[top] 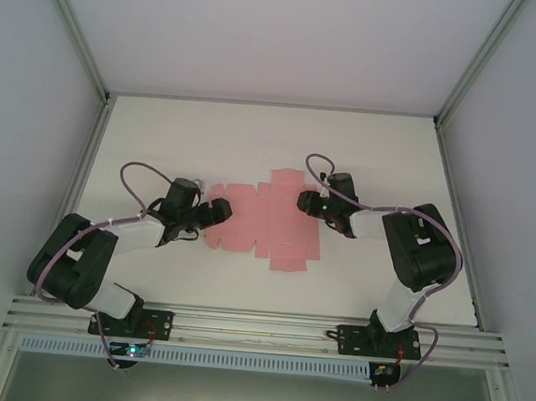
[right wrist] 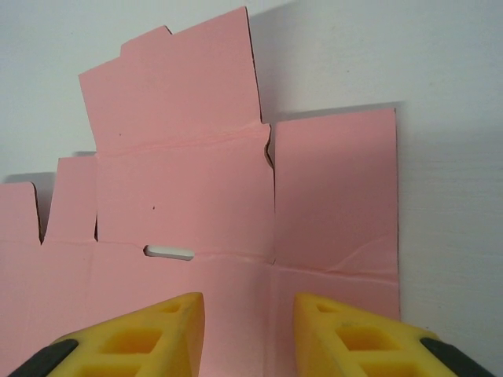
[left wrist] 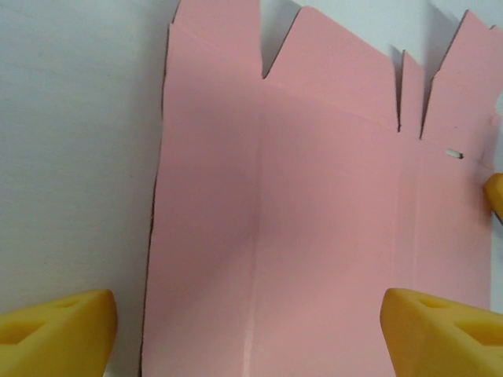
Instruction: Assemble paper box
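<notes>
At the near edge of the counter (top: 254,143) two arms reach inward over a job hardly begun; the paper box (top: 261,223) is an unfolded pink sheet lying flat on the white top between them, creases pressed in but no wall raised, no flap tucked, its slot (right wrist: 169,252) empty. The left fingers (left wrist: 55,330) stand wide apart over the sheet's left edge, one above bare counter and one above the card, holding nothing; the right fingers (right wrist: 149,334) hang over its right part with a narrow gap between them, nothing clamped in it, and whether they press on the card cannot be told. By appearances every fold, and the closing of the flaps, is yet to be done. The sheet's long axis runs left to right across the counter, parallel to the near edge; its panels sit side by side along that line, flaps pointing toward the arms and away from them.
</notes>
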You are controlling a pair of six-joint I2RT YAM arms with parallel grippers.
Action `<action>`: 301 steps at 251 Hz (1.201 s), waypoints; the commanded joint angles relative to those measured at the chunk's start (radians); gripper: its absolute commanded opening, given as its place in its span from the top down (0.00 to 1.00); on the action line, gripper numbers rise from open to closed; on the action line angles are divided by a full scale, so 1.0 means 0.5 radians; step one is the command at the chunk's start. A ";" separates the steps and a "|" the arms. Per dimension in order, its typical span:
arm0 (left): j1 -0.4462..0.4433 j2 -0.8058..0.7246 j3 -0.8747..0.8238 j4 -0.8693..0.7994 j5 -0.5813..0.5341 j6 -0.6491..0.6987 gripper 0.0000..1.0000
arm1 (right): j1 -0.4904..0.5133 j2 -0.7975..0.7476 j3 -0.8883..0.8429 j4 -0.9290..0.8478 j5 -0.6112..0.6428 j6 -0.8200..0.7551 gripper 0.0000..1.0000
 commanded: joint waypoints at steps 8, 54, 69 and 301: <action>-0.037 0.079 -0.021 0.449 0.297 -0.049 0.19 | -0.019 0.135 -0.114 -0.308 -0.012 0.039 0.62; -0.042 -0.081 -0.027 0.264 0.200 0.006 0.27 | -0.020 0.146 -0.110 -0.303 -0.026 0.045 0.63; -0.042 -0.126 -0.040 0.243 0.173 0.005 0.31 | -0.020 0.146 -0.116 -0.286 -0.050 0.049 0.63; -0.051 -0.421 -0.067 -0.117 -0.062 0.220 1.00 | -0.009 -0.336 -0.065 -0.459 -0.053 -0.133 0.45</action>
